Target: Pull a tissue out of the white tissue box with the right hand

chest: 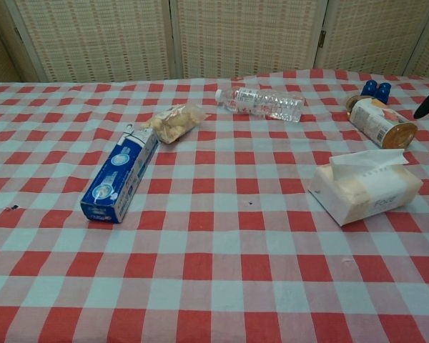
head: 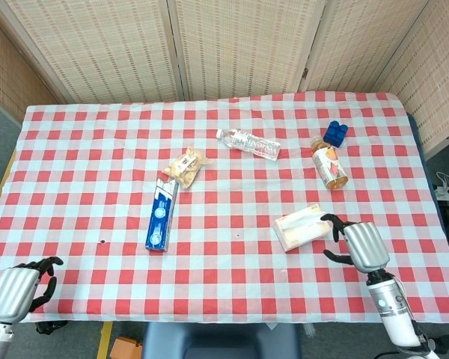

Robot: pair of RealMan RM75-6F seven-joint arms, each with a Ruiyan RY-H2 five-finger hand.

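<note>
A staged test space is suggested: a table (head: 75,149) covered in checked cloth, enclosed by woven folding screens (head: 239,45).

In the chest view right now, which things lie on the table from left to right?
Blue box → snack bag → water bottle → tissue box. The can and blue caps overlap it sideways, so I leave them out.

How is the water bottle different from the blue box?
The water bottle is clear and round, with a white cap; the blue box is flat-sided and blue with white print. The bottle lies across the table, far from the robot; the box points away from the robot, nearer its left side. The bottle lies alone, while a snack bag sits at the box's far end. Both lie on their sides on the checked cloth.
</note>
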